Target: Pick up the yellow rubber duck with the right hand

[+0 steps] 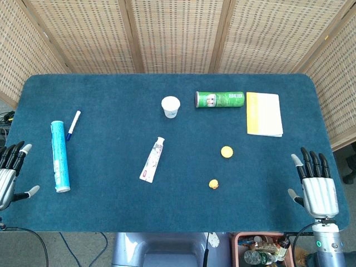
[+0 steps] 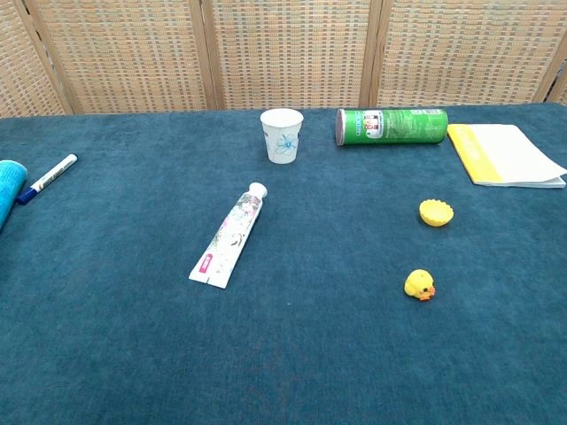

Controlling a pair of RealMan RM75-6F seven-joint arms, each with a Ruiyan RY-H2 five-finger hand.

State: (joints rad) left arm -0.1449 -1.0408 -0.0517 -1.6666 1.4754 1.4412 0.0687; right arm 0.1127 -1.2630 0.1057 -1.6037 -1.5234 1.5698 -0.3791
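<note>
The small yellow rubber duck (image 1: pixel 213 183) (image 2: pixel 420 285) sits on the blue table, right of centre and near the front. My right hand (image 1: pixel 317 186) is held above the table's right front edge with its fingers spread and nothing in it, well to the right of the duck. At the left front edge my left hand (image 1: pixel 10 172) is held up, open and empty. Neither hand shows in the chest view.
A yellow scalloped cup (image 1: pixel 226 151) (image 2: pixel 436 212) lies just behind the duck. Further back are a green can (image 1: pixel 219 99), a paper cup (image 1: pixel 171 107) and a yellow-white notepad (image 1: pixel 264 113). A toothpaste tube (image 1: pixel 152 160) lies mid-table; a blue tube (image 1: pixel 60 156) and marker (image 1: pixel 73 124) are at left.
</note>
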